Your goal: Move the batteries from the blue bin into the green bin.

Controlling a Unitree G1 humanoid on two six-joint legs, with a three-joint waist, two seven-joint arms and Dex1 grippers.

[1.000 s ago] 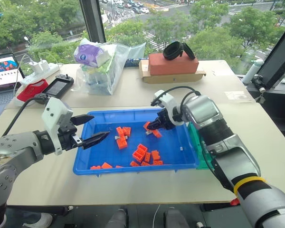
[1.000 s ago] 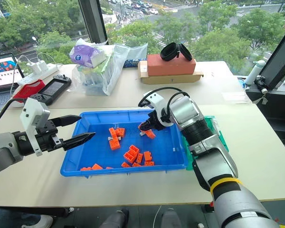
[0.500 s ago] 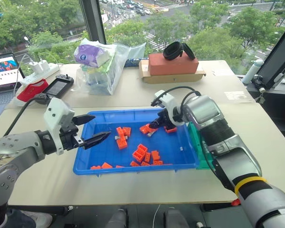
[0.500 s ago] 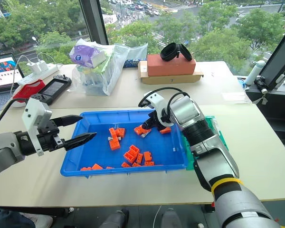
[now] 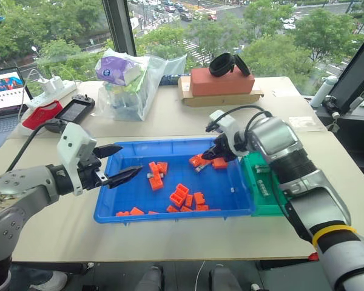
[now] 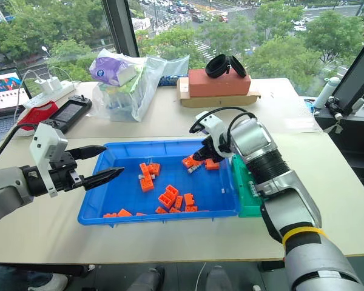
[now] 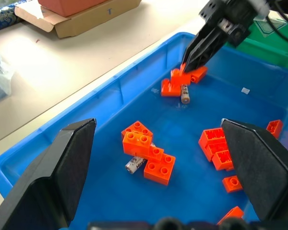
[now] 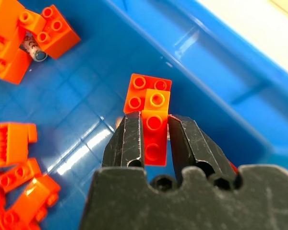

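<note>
- Right gripper sat low over the far right part of the blue bin, fingers narrow and clamped on an orange block that stood between them in the right wrist view.
- A second orange block lay just past the clamped one, touching it.
- Left gripper hovered over the bin's left end, fingers spread wide, nothing between them.
- One battery lay on the bin floor right beside the block cluster under the right gripper's tips, touching the blocks.
- Another battery lay mid-bin, partly tucked under a stack of orange blocks.
- Loose orange blocks were scattered near the bin's front edge.
- Green bin stood against the blue bin's right end, touching it; grey items could be seen inside.
- Both bins rested on the table, with a red brick-like box and a clear plastic bag at the far side.
</note>
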